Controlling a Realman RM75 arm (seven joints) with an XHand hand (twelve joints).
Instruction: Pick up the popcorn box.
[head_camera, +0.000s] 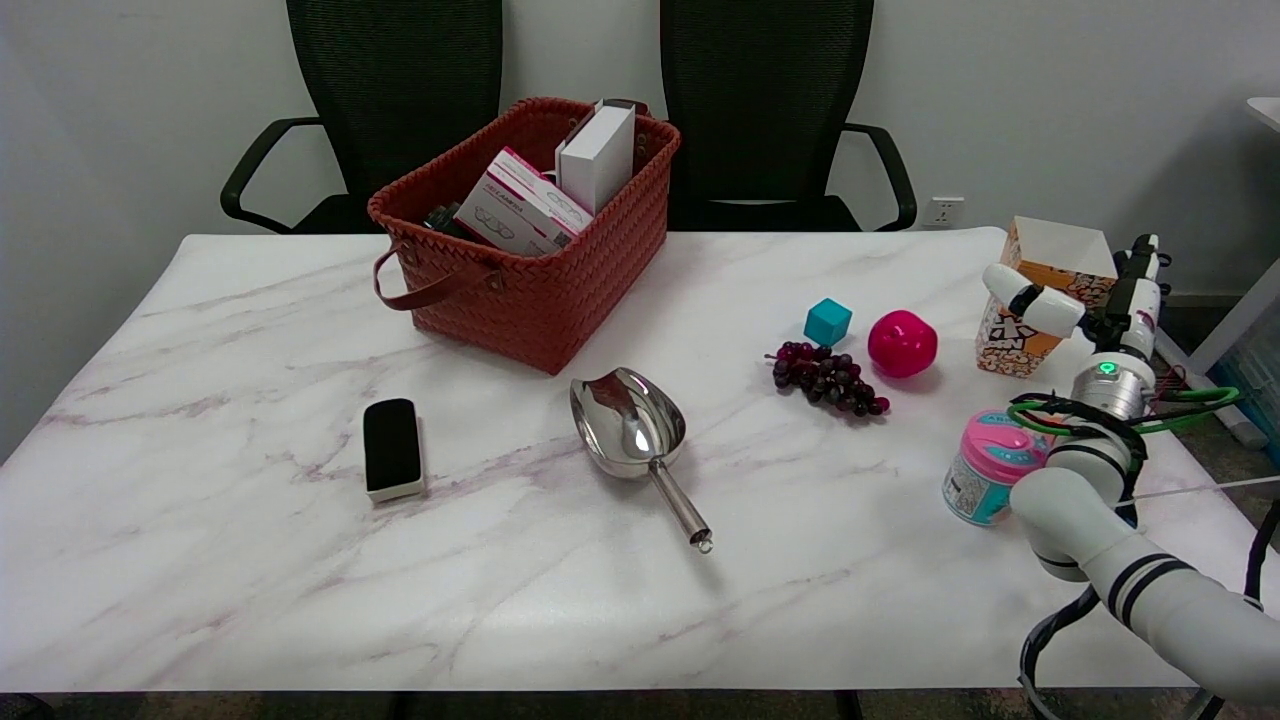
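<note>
A marble-patterned table (300, 560) is seen from above. A red woven basket (560, 290) of boxes is placed near the far edge. At the far right corner, a popcorn box (1030, 330) is flanked by the right hand (1085, 300); contact cannot be told. A pink-lidded tub (985, 465) is set near the right edge.

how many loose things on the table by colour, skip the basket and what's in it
pink/red: 2, apple, jar
teal: 1, cube
purple: 1, grapes
silver: 1, scoop
black: 1, eraser
orange: 1, popcorn box
total: 7
</note>
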